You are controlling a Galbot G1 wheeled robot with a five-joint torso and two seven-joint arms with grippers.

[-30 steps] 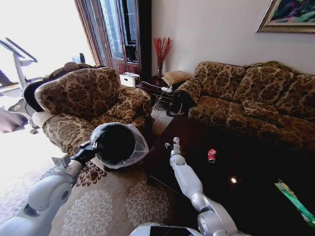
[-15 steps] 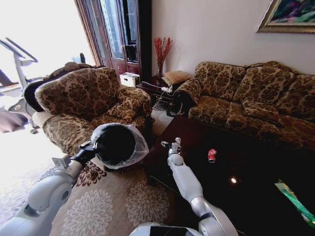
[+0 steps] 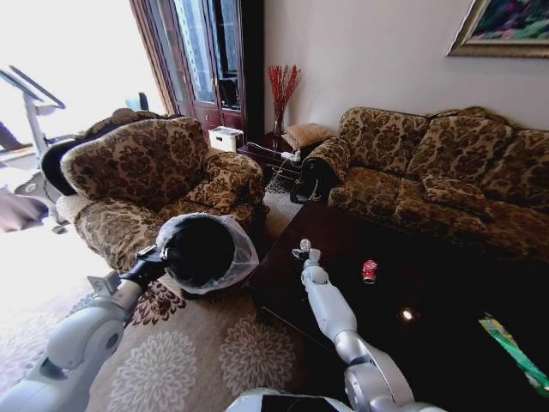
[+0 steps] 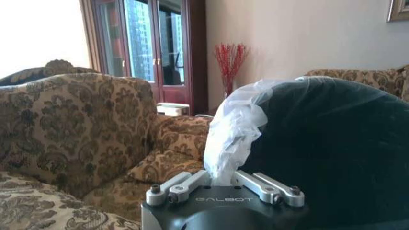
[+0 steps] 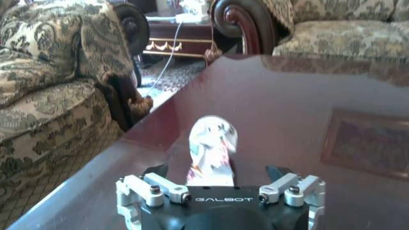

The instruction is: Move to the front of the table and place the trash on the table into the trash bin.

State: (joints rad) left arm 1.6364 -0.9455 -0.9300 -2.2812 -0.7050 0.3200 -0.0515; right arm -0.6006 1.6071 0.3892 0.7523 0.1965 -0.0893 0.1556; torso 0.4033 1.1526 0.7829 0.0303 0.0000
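Here, at lower left of the head view, my left jaws [image 3: 153, 256] are pinched on the rim and white liner of the small round black trash bin [image 3: 202, 251], which hangs in the air over the floral carpet [image 3: 180, 360] in front of the patterned armchair [image 3: 146, 184]. In the left wrist view the translucent bag bunches up between those jaws [image 4: 221, 184].

My right jaws [image 3: 304, 250] sit at the near left corner of the glossy dark reddish-brown counter [image 3: 412, 283], spread wide around a pale crumpled can [image 5: 211, 148] standing between them, not touching it. A red-and-white can [image 3: 370, 271] stands mid-counter, well apart. A green snack wrapper [image 3: 513, 348] lies at the frame's lower right.
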